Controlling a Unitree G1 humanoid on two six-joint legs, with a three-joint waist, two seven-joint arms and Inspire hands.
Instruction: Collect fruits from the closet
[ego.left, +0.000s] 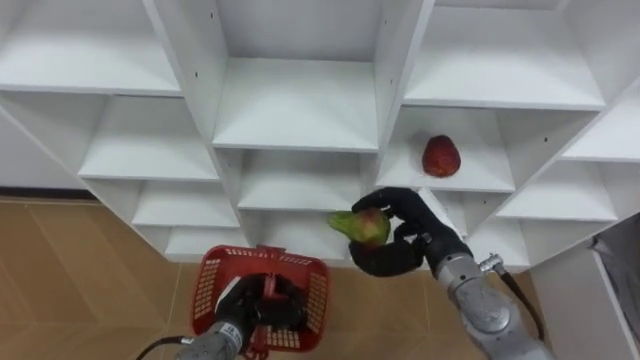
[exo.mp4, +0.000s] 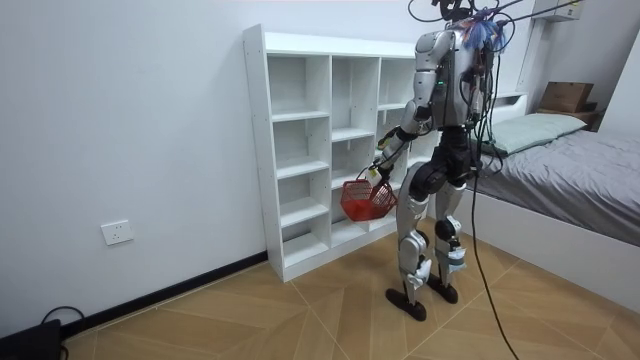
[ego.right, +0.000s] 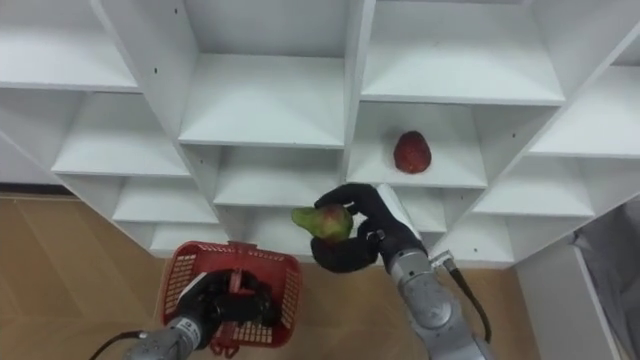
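My right hand (ego.left: 400, 243) (ego.right: 362, 240) is shut on a green-and-red pear-like fruit (ego.left: 361, 226) (ego.right: 324, 221), held in front of the white closet (ego.left: 300, 110) (exo.mp4: 300, 140) and above and to the right of the basket. My left hand (ego.left: 262, 306) (ego.right: 222, 305) is shut on the handle of a red mesh basket (ego.left: 262, 290) (ego.right: 232, 292) (exo.mp4: 365, 198), held low before the shelves. A red fruit (ego.left: 441, 157) (ego.right: 412, 152) lies on a shelf in the column just right of the middle one. In the room view I stand facing the closet.
The closet's other compartments look bare. Wooden floor (ego.left: 70, 270) lies below. A bed (exo.mp4: 560, 170) stands at the room view's right, behind me, and a white panel (ego.left: 590, 300) edges in at the lower right.
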